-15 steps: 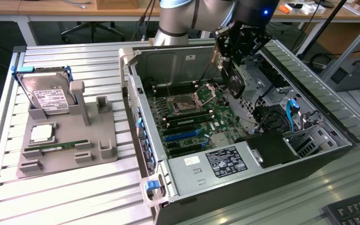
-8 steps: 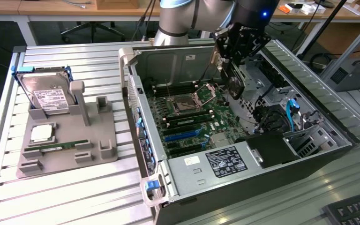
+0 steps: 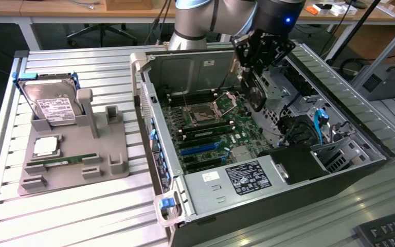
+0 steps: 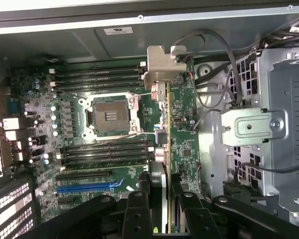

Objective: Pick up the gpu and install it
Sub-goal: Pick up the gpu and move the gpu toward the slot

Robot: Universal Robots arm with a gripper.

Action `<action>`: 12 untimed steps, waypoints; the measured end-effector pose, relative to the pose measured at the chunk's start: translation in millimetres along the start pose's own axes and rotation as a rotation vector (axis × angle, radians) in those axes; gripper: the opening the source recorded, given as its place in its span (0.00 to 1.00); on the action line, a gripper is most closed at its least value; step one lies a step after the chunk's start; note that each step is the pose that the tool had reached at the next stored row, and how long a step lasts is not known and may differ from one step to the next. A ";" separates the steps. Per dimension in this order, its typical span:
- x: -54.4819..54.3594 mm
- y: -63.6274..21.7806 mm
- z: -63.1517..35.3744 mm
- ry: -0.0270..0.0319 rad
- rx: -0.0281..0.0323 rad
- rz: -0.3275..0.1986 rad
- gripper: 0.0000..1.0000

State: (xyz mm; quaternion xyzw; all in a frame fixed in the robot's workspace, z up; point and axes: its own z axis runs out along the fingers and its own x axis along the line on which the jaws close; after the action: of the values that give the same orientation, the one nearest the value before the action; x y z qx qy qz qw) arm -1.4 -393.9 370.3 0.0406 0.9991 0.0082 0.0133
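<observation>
Gripper pinching gpu edge-on, long axis running away from fingers, silver bracket at far end, green face toward drive cage, card above motherboard inside open case, grey tray at exterior view's left holding hard drive, RAM stick

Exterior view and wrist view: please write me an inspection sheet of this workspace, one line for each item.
Surface: slatted metal table carrying an open computer case and a grey fixture.
Job's things: gpu held edge-on inside the case, over the motherboard; I cannot tell whether it sits in a slot.
Clutter: hard drive, processor chip and RAM stick on the fixture.
Grippers: gripper shut on the gpu.
Cables: blue cables and dark cables inside the case, beside the card.
Surroundings: keyboard at the table's corner; desk and chair behind.
</observation>
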 end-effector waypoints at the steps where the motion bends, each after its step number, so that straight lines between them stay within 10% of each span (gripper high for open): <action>1: 0.1 0.0 0.9 0.0000 0.0000 0.000 0.27; 12: 0.5 -0.2 9.3 0.0000 0.0000 0.000 0.27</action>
State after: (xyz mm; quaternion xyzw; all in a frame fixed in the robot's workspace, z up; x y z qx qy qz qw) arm -1.6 -393.9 361.0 0.0406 0.9991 0.0082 0.0133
